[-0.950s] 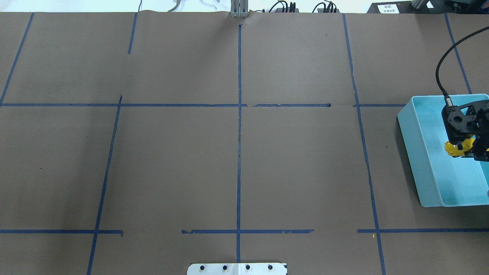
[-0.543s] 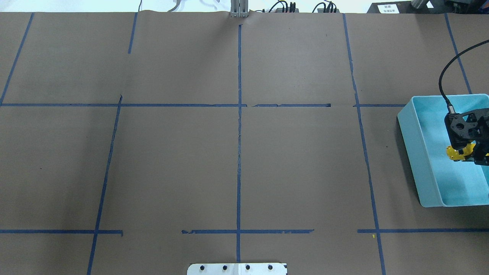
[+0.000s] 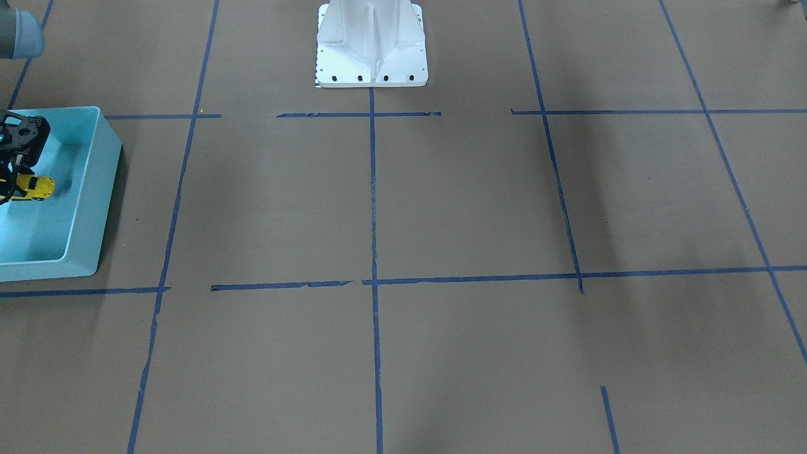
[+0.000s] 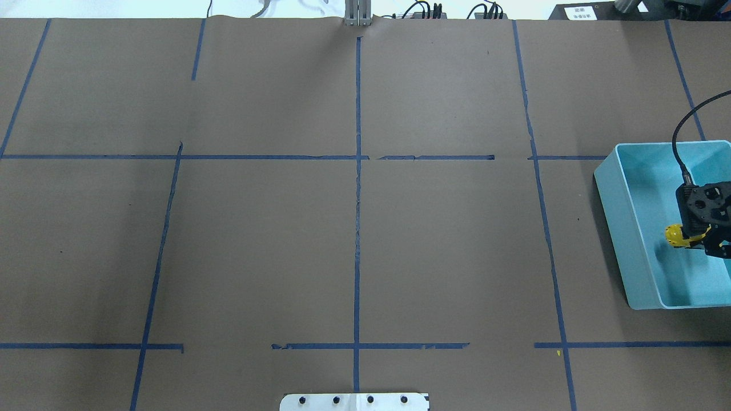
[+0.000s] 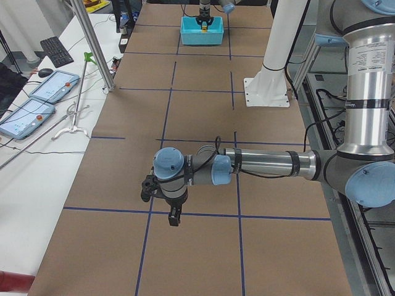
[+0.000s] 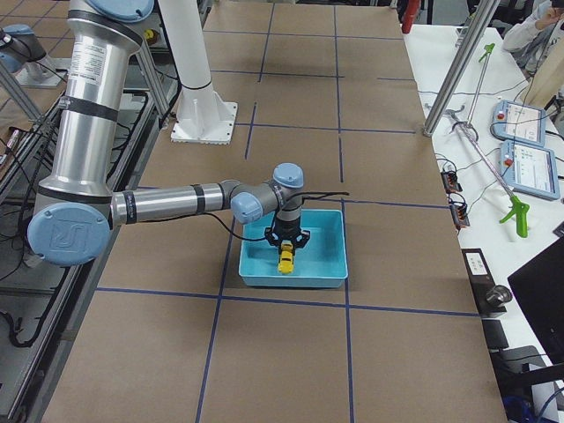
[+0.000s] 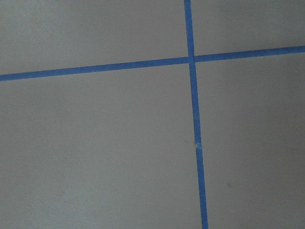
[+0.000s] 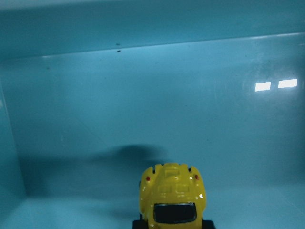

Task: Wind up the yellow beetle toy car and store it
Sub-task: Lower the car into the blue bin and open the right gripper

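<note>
The yellow beetle toy car (image 4: 674, 236) hangs in my right gripper (image 4: 690, 240), whose jaws are shut on it, inside the light blue bin (image 4: 614, 188) and a little above its floor. The right wrist view shows the car's rounded end (image 8: 172, 198) at the bottom edge, with its shadow on the bin floor. The car (image 3: 34, 186) and the bin (image 3: 107, 170) also show at the left edge of the front-facing view. My left gripper (image 5: 174, 219) hangs over bare table far from the bin, and I cannot tell if it is open or shut.
The brown paper table cover (image 4: 354, 228) carries a grid of blue tape lines. The white robot base (image 3: 372, 44) stands at the middle of the robot's side. The bin holds nothing but the car.
My right gripper has moved with the car toward the right side of the bin and lower into it. The car stays gripped.
</note>
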